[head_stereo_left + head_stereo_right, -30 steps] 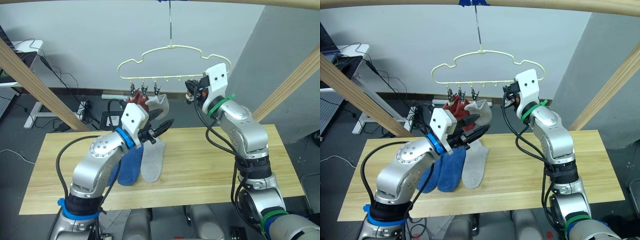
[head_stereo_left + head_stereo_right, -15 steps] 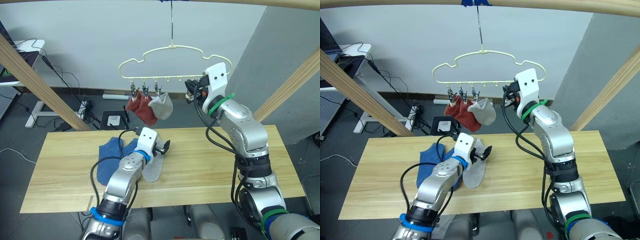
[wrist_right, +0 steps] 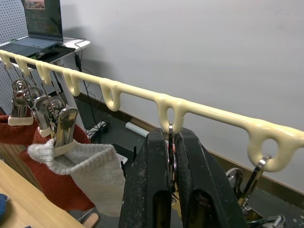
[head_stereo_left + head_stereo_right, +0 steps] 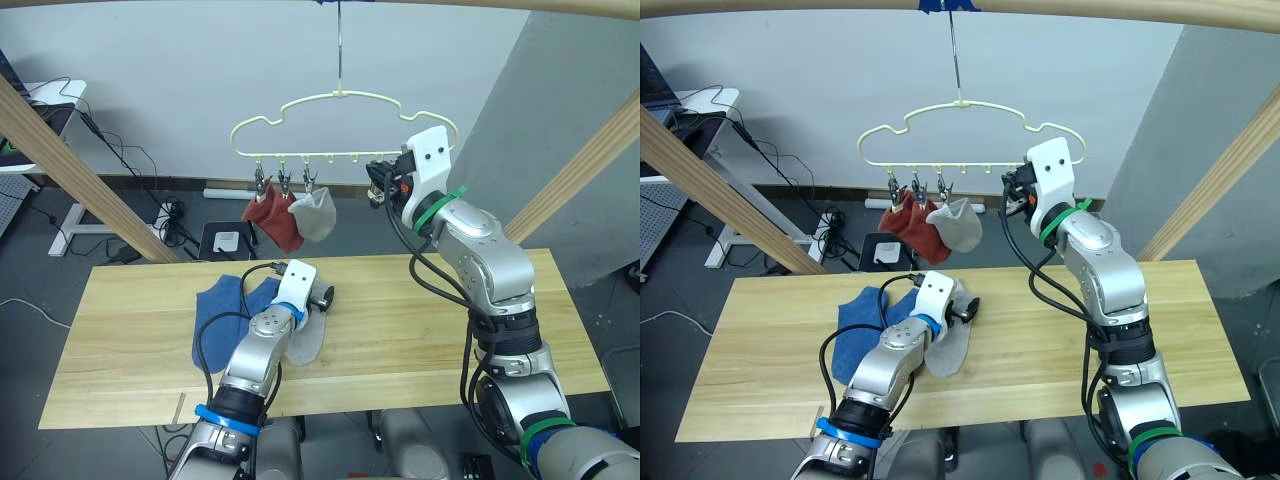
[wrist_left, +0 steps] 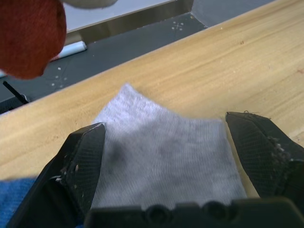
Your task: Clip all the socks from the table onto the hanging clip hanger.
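Blue socks [image 4: 228, 312]: two lie flat side by side on the table's left half, just left of the left gripper and touching the grey sock beside them.
Table [image 4: 420, 345]: long light wood planks; its right half is bare.
Left gripper [image 5: 164, 142]: low over the table, fingers [image 5: 78, 161] spread wide apart, one on each side of the grey sock's cuff end, nothing pinched between them.
Grey sock on table [image 5: 161, 156]: lies flat on the wood between the open fingers, just right of the blue socks.
Rust red socks [image 4: 272, 220]: two hang from the leftmost clips of the hanger, overlapping each other.
Hanging grey sock [image 4: 314, 214]: clipped at the third clip, just right of the red ones and touching them.
Clip hanger [image 4: 345, 125]: pale yellow wire with a wavy top, hung by its metal hook from the wooden pole above the table's back edge; three clips on the left carry socks.
Right gripper [image 3: 171, 166]: raised at the hanger's right part, fingers pressed together on a metal clip [image 3: 170, 142] under the bottom bar.
Laptop [image 3: 43, 19]: on a desk in the background.
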{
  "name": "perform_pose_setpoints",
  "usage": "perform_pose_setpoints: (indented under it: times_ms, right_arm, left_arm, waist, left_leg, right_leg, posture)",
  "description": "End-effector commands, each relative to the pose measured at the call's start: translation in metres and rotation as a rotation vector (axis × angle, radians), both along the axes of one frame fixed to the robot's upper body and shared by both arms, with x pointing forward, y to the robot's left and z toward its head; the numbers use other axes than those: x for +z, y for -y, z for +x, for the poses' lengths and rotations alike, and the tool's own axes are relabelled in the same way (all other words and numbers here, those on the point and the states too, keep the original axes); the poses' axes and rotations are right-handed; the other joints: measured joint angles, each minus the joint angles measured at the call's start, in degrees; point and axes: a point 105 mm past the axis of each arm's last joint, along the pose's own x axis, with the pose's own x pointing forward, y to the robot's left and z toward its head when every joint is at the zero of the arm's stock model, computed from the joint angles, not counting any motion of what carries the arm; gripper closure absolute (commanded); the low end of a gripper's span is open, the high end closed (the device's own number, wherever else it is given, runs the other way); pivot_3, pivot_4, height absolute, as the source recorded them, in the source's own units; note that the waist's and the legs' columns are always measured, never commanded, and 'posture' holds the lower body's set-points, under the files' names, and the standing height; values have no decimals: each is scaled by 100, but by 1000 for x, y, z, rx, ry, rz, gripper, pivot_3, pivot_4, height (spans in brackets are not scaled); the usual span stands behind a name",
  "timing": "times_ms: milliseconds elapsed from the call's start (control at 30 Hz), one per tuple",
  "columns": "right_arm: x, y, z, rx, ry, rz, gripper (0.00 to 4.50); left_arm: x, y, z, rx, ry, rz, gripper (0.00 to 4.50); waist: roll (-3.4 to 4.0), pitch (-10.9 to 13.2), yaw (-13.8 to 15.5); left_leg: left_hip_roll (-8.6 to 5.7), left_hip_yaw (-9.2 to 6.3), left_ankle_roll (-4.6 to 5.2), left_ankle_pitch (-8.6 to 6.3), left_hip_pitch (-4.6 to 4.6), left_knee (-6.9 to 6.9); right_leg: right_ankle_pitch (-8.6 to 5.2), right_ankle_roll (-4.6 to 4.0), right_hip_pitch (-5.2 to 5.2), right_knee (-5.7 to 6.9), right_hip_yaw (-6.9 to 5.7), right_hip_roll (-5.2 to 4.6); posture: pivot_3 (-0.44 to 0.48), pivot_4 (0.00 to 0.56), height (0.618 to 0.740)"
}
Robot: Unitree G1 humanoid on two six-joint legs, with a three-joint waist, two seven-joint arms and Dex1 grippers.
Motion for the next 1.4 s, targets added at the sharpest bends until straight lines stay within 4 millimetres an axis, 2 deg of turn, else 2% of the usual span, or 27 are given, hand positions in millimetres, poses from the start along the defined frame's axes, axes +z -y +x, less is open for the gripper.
perform_pose_setpoints:
  times_ms: [33,100,300,567,667,833,933,1067,1167,1300,1400]
  right_arm:
    - [14,-3,-6,19,44,23,4500]
    - [13,-3,-6,18,44,24,4500]
    - [13,-5,-7,22,42,28,4500]
    - [12,-7,-8,30,38,34,4500]
    - [12,-8,-8,32,37,36,4500]
    - [12,-9,-9,34,37,39,4500]
    - [12,-9,-9,34,37,40,4500]
    - [13,-10,-9,35,36,46,4500]
    - [14,-10,-10,36,35,54,4500]
    - [16,-11,-10,40,35,61,4500]
    - [16,-12,-11,42,32,62,4500]
  left_arm:
    - [24,-2,1,5,112,-16,21]
    - [23,-2,-2,6,110,-20,21]
    - [-1,-3,-6,-10,-25,-6,21]
    - [-9,-5,-3,-56,-53,80,21]
    - [-16,-8,-7,-75,-81,115,610]
    - [-20,-10,-10,-79,-101,121,1997]
    - [-19,-8,-11,-95,-98,96,2657]
    - [-5,10,-10,-146,-38,-7,3686]
    - [24,32,-3,-198,64,-108,4450]
    - [61,54,6,-216,167,-224,4450]
    - [79,66,7,-243,220,-282,4450]
  waist:
    - [0,0,1]
    - [0,0,1]
    - [0,0,-2]
    - [0,0,-1]
    - [0,0,-2]
    - [1,0,-2]
    - [1,-1,-2]
    - [1,0,-1]
    - [0,0,0]
    - [0,0,16]
    - [0,0,-3]
  left_leg:
    - [0,0,0,0,0,0]
    - [0,0,0,0,0,0]
    - [-3,1,0,0,0,0]
    - [-3,0,0,0,0,1]
    - [-2,1,0,0,1,-1]
    - [0,1,0,0,1,0]
    - [0,0,0,0,1,0]
    - [0,1,0,0,1,0]
    - [0,1,0,0,0,-1]
    - [-3,-2,0,0,-6,2]
    - [-5,1,0,0,-6,0]
  right_leg:
    - [0,0,0,0,0,0]
    - [0,0,0,0,0,0]
    - [0,0,0,0,0,1]
    - [0,0,0,0,-1,1]
    - [0,0,0,0,-1,1]
    - [0,0,0,0,0,0]
    - [0,0,0,0,0,0]
    - [0,0,0,0,0,0]
    - [0,0,0,-3,0,-2]
    - [1,2,0,-6,-5,-2]
    - [2,4,0,-8,-2,-2]
  posture:
    - [-185,289,740]
    - [-184,288,740]
    - [-186,286,740]
    - [-188,284,740]
    - [-189,282,740]
    - [-189,282,740]
    - [-190,280,740]
    - [-190,280,740]
    - [-193,283,740]
    - [-197,284,740]
    - [-203,281,740]
